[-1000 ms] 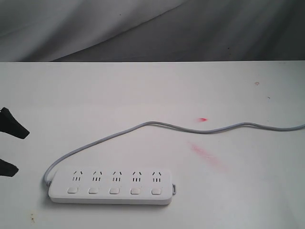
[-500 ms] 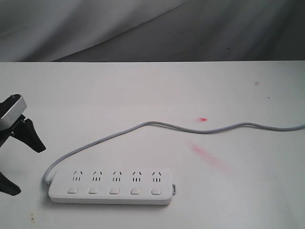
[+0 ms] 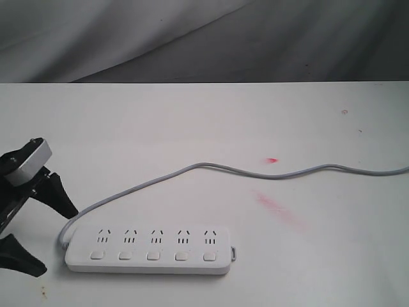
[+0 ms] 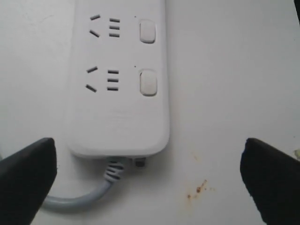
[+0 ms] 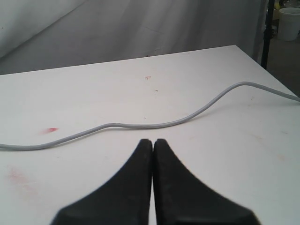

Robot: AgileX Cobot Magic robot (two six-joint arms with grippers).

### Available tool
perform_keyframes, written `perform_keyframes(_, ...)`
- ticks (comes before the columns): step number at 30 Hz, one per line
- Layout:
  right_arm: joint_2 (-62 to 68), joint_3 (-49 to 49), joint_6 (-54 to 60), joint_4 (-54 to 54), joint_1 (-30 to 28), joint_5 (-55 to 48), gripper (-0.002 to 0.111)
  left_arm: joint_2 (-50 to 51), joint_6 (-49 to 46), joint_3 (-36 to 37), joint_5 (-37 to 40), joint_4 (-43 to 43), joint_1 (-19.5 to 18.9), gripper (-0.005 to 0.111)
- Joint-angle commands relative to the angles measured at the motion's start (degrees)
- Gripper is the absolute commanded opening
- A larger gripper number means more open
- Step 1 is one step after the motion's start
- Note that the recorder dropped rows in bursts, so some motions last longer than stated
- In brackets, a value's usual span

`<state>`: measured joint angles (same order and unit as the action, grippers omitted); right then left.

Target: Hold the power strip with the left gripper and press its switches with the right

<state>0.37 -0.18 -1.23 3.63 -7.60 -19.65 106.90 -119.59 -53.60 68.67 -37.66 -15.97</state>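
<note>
The white power strip [image 3: 147,251] lies flat near the table's front, its five switches [image 3: 153,256] in a row below the socket sets. Its grey cord [image 3: 255,171] leaves the left end and runs off to the right. My left gripper [image 3: 57,242], a black claw with a white-grey block [image 3: 29,160], is open just left of the strip's cord end, not touching it. In the left wrist view the strip's end [image 4: 117,117] sits ahead of the wide-apart fingers [image 4: 26,178], with two buttons [image 4: 148,83] showing. My right gripper [image 5: 153,143] is shut and empty above bare table near the cord [image 5: 140,125]; it is outside the exterior view.
Red smears [image 3: 278,208] and a red spot [image 3: 273,160] mark the table right of the strip. A rusty stain [image 4: 199,187] lies by the cord end. A grey backdrop hangs behind the table's far edge. A white bucket [image 5: 288,21] stands off the table.
My left gripper has come in from the left edge toward the strip's cord end, so more of it shows. The strip and cord have not moved.
</note>
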Motion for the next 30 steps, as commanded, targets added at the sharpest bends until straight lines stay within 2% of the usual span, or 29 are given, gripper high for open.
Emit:
perform_keyframes(1,-0.4,0.2,0.3,-0.2,-0.3,0.3,0.0,0.1,-0.4,1.2,-2.6,-3.4,2.0,0.104)
perform_keyframes(4,-0.4,0.2,0.3,-0.2,-0.3,0.3,0.0,3.0,-0.4,1.3,-5.2,-5.6,2.9,0.104)
perform_keyframes(9,-0.4,0.2,0.3,-0.2,-0.3,0.3,0.0,7.2,-0.4,1.3,-6.2,-4.0,2.9,0.104)
perform_keyframes(14,-0.4,0.2,0.3,-0.2,-0.3,0.3,0.0,7.4,-0.4,1.3,-6.3,-4.7,2.9,0.104)
perform_keyframes(22,-0.4,0.2,0.3,-0.2,-0.3,0.3,0.0,7.4,-0.4,1.3,-11.7,-5.7,2.9,0.104)
perform_keyframes(30,-0.4,0.2,0.3,-0.2,-0.3,0.3,0.0,7.4,-0.4,1.3,-12.1,-5.7,2.9,0.104)
